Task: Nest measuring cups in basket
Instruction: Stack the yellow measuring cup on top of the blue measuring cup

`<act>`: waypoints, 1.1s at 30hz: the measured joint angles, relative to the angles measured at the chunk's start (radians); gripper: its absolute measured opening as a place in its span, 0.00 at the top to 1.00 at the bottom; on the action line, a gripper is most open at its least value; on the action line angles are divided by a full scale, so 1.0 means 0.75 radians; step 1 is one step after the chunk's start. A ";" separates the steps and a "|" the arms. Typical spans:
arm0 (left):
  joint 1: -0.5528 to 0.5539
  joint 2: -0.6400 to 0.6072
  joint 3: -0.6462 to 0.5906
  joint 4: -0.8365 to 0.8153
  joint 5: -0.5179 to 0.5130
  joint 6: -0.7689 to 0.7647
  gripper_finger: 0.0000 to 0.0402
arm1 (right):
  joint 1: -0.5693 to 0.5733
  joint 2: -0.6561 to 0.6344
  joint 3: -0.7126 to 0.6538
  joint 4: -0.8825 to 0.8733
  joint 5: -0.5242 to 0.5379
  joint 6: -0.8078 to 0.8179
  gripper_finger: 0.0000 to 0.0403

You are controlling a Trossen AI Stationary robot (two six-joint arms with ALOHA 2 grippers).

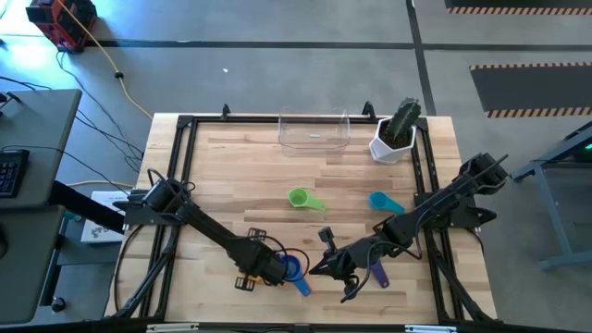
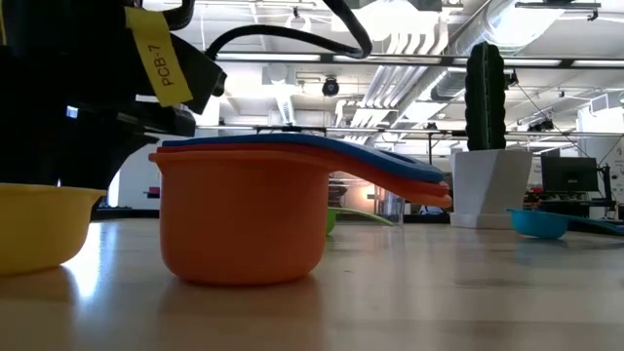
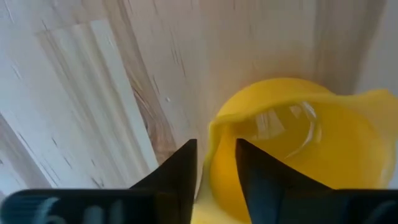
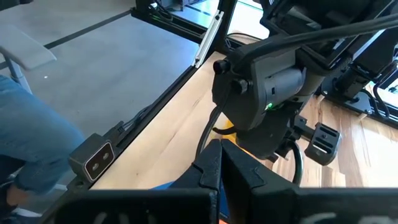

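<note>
While the basket (image 1: 314, 132) waits empty at top centre of the high view, both grippers work low-centre beside a blue cup (image 1: 293, 269). Low view: blue nested in orange cup (image 2: 244, 219), mid-frame. Left wrist: left gripper (image 3: 214, 163) has the yellow cup (image 3: 298, 149) rim between narrowly parted jaws; stacking it looks next. Right wrist: right gripper (image 4: 221, 163) shut, empty.
</note>
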 joint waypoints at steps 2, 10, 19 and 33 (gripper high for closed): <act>0.002 0.000 0.000 0.001 0.001 -0.013 0.82 | 0.000 0.000 0.000 -0.002 0.001 0.006 1.00; 0.018 -0.006 0.005 -0.002 0.012 -0.166 0.97 | 0.000 -0.001 0.000 -0.067 0.090 0.085 1.00; 0.016 0.000 0.049 0.010 -0.005 -0.428 0.99 | -0.001 -0.001 0.000 -0.078 0.099 0.123 1.00; -0.052 -0.004 0.164 -0.111 0.030 -0.558 0.99 | -0.005 -0.001 0.000 -0.082 0.200 0.238 1.00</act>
